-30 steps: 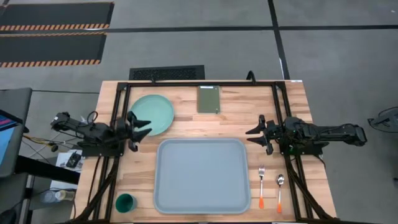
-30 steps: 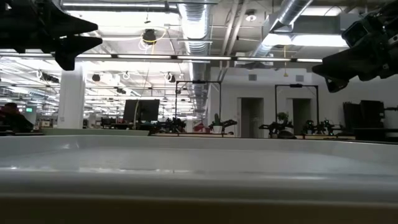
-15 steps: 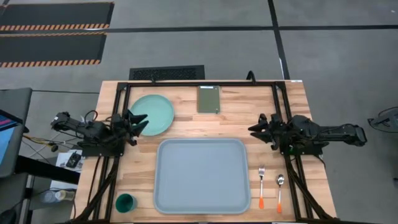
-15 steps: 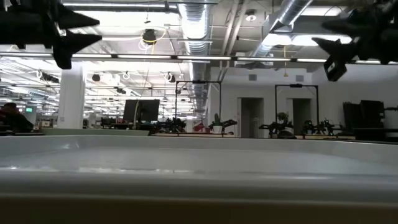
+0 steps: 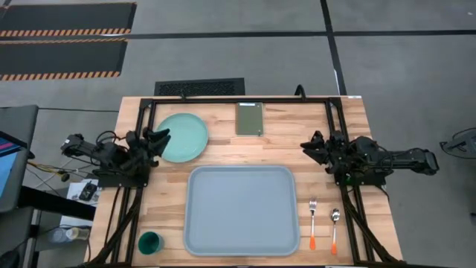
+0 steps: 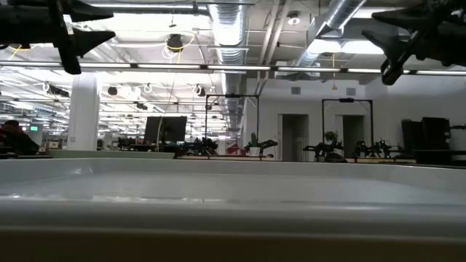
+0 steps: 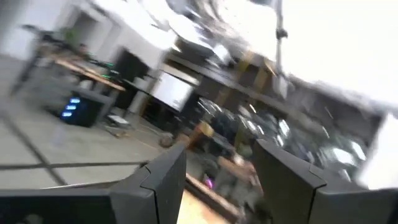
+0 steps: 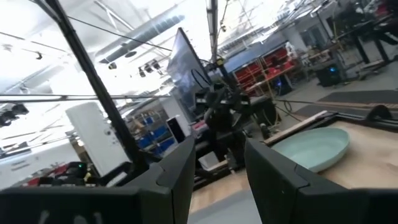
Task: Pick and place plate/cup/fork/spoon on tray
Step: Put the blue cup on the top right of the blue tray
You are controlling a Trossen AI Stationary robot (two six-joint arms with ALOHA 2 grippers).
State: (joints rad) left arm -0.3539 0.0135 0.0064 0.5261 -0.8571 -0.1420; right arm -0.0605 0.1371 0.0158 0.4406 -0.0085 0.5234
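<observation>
The pale mint-green plate [image 5: 184, 137] lies flat at the table's far left, and also shows in the right wrist view [image 8: 313, 149]. The grey-blue tray [image 5: 240, 210] lies in the middle near the front edge. The dark teal cup [image 5: 150, 242] stands at the near left corner. The fork [image 5: 313, 222] and the spoon [image 5: 335, 229], both with orange handles, lie right of the tray. My left gripper [image 5: 161, 137] is open and empty, raised by the plate's left rim. My right gripper [image 5: 311, 146] is open and empty, raised above the table's right part.
An olive-green rectangular slab [image 5: 250, 118] lies at the far middle, right of the plate. A black frame [image 5: 238, 99] runs along the table's far edge and down both sides. The tray's rim [image 6: 233, 211] fills the low view's foreground.
Both grippers have risen and gone a little toward the table's far edge, turning about their wrists. My left gripper now stands by the plate's left rim. The tableware and the tray have stayed where they were.
</observation>
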